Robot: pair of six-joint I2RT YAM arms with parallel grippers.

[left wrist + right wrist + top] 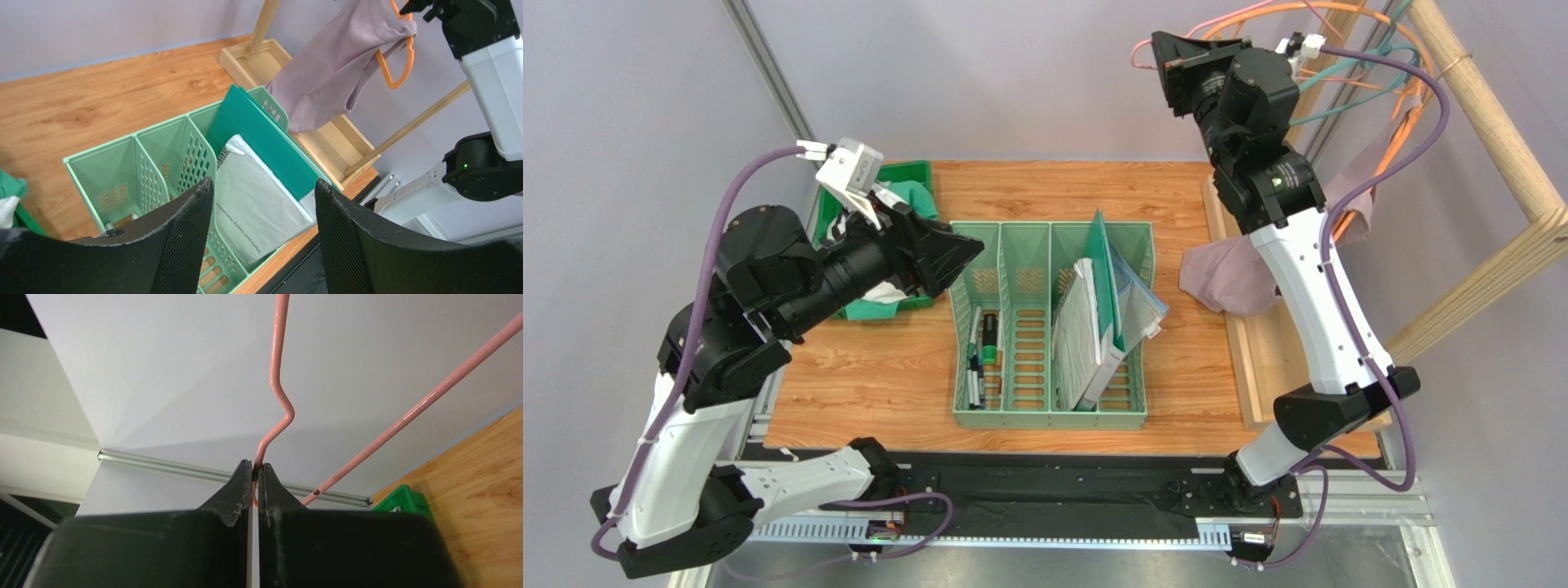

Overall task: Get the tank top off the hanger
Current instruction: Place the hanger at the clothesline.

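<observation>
A mauve tank top (pixel 1228 276) hangs from an orange wire hanger (pixel 1210 25), its lower end drooping onto the wooden rack base. In the left wrist view the tank top (pixel 334 67) drapes over the hanger (pixel 402 67). My right gripper (pixel 1155 55) is raised high at the back and shut on a separate pink hanger's wire (pixel 279 367), which runs up from between its fingertips (pixel 255 468). My left gripper (pixel 971 251) is open and empty, hovering over the left end of the green organizer, well left of the tank top; it also shows in the left wrist view (pixel 264 190).
A light green file organizer (pixel 1051 417) with papers, a teal folder and pens stands mid-table. A dark green bin (pixel 909 178) with cloth sits back left. A wooden rack (pixel 1492 135) with teal hangers (pixel 1357 80) stands at the right on a wooden base (pixel 1259 355).
</observation>
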